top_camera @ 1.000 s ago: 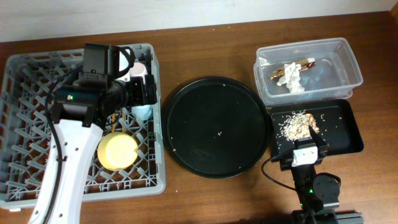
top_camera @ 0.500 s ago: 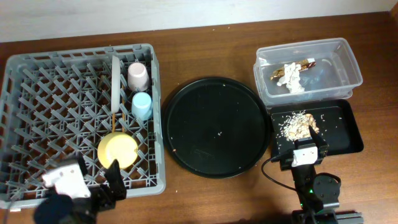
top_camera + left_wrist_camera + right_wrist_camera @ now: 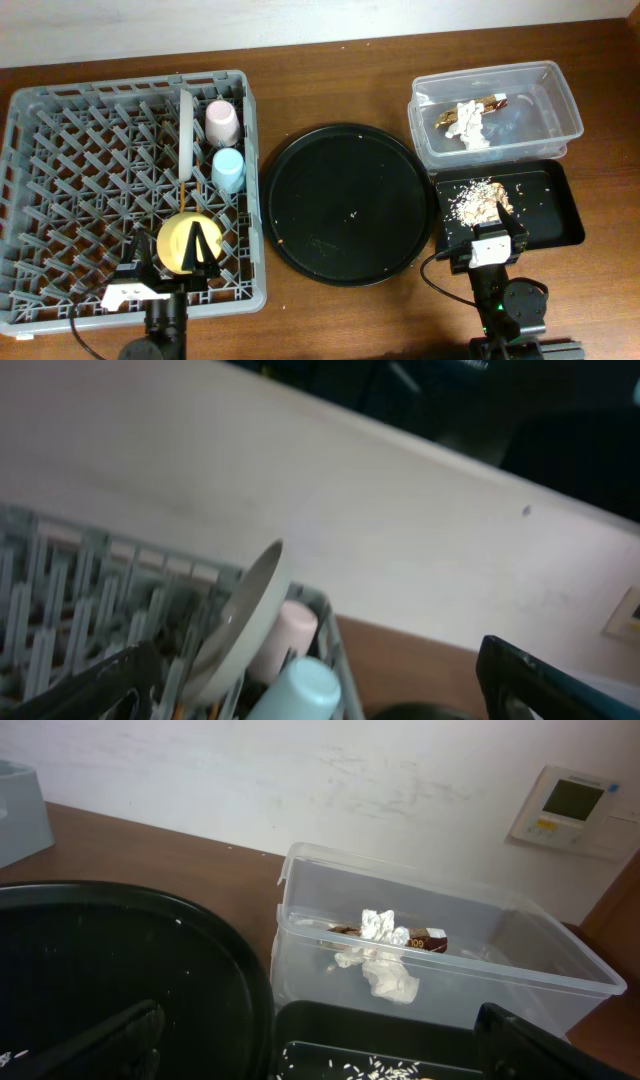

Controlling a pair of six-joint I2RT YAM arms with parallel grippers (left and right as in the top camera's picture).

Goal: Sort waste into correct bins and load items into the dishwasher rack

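The grey dishwasher rack [image 3: 90, 190] holds the upright pale plate [image 3: 186, 130], pink cup [image 3: 222, 122], blue cup [image 3: 228, 170], yellow bowl [image 3: 176, 232] and chopsticks [image 3: 199, 187]. My left gripper [image 3: 188, 252] is open and empty over the rack's front edge, by the bowl. Its wrist view shows the plate [image 3: 240, 622], pink cup [image 3: 287, 635] and blue cup [image 3: 302, 690]. My right gripper [image 3: 496, 228] is open and empty over the shallow black tray [image 3: 545, 205], which holds food scraps [image 3: 478, 198]. The clear tub [image 3: 540, 95] holds the tissue [image 3: 466, 122] and wrapper [image 3: 488, 102].
The large round black tray [image 3: 348, 205] lies between the rack and the bins, with a few crumbs on it. The right wrist view shows its rim [image 3: 120, 905], the tub [image 3: 450, 970] with the tissue [image 3: 382, 970], and a wall close behind.
My left arm has pulled back from over the cups at the rack's far side to over its front edge. The cups and plate are uncovered. The right arm has not moved.
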